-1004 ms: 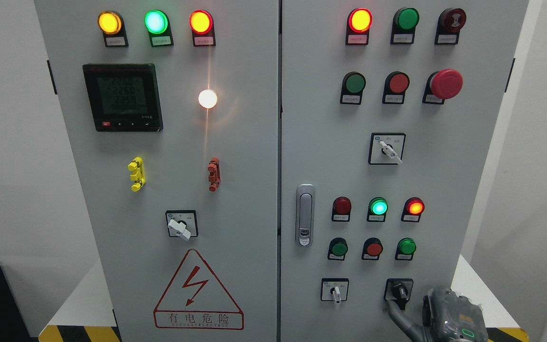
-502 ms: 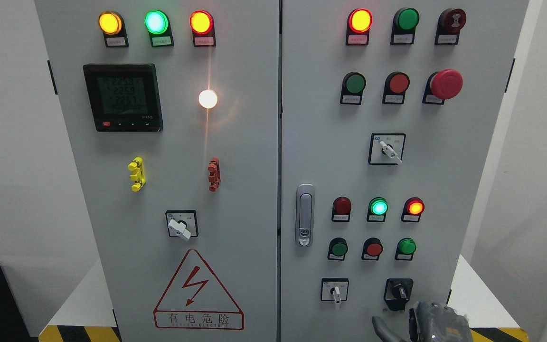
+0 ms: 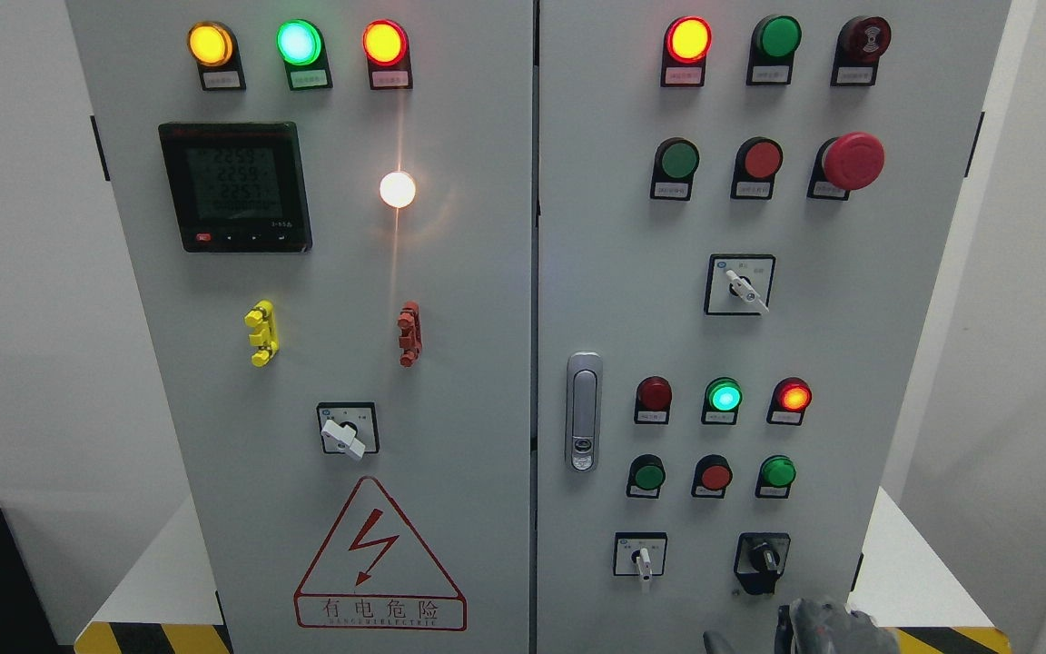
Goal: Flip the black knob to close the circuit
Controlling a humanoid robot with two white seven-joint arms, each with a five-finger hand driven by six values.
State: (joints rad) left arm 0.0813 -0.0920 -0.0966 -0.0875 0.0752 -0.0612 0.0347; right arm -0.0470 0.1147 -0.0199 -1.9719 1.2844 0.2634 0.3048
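Note:
The black knob (image 3: 764, 556) sits in its black square plate at the lower right of the grey cabinet's right door (image 3: 850, 363). Its handle stands near upright with a slight lean. My right hand (image 3: 827, 629), grey and only partly in view, shows at the bottom edge just below and right of the knob, apart from it. Nothing touches the knob. The left hand does not show.
A white-handled selector (image 3: 642, 559) sits left of the knob, with another (image 3: 745, 289) higher up and a third (image 3: 345, 436) on the left door. A door latch (image 3: 583, 411), lit lamps, push buttons and a red mushroom stop button (image 3: 853, 161) fill the panel.
My right hand has dropped away from the black knob, down toward the bottom edge. It reached up beside the knob a second ago; now only its top shows.

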